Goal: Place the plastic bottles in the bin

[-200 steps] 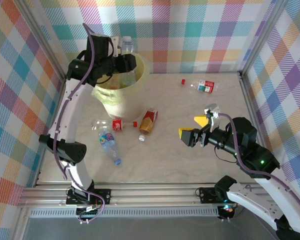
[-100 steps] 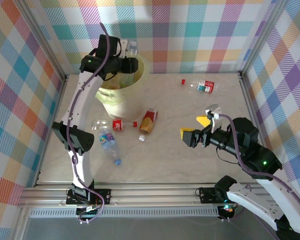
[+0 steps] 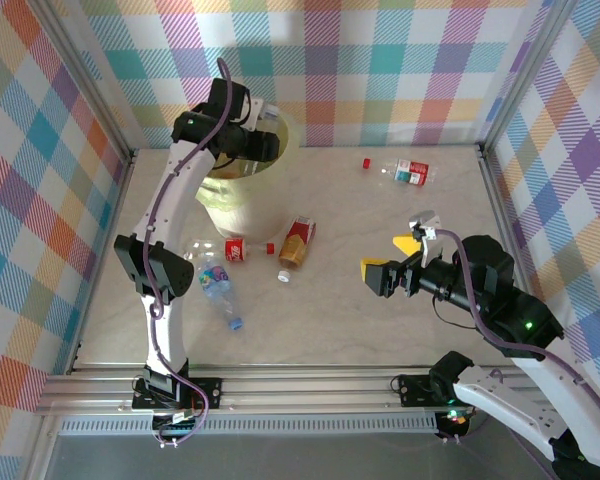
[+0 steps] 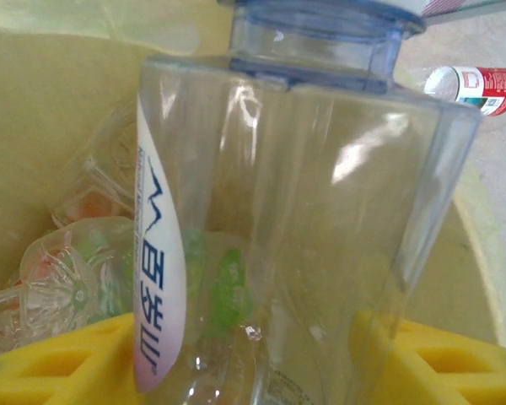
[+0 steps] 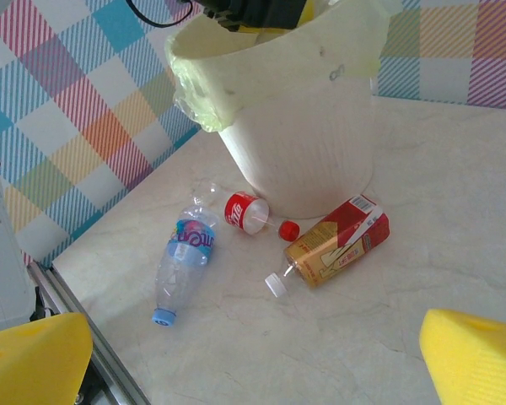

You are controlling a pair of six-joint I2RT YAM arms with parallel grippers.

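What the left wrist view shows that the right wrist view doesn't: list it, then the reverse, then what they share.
Left wrist, not right wrist: a clear bottle between the left gripper's yellow fingers, crushed bottles inside the bin, and a far bottle with a red label.
Right wrist, not left wrist: a cola bottle, a blue-labelled bottle and an orange-brown bottle lying by the bin, and the open right gripper.
Both: the bin, from inside and from outside, with the left gripper at its top.
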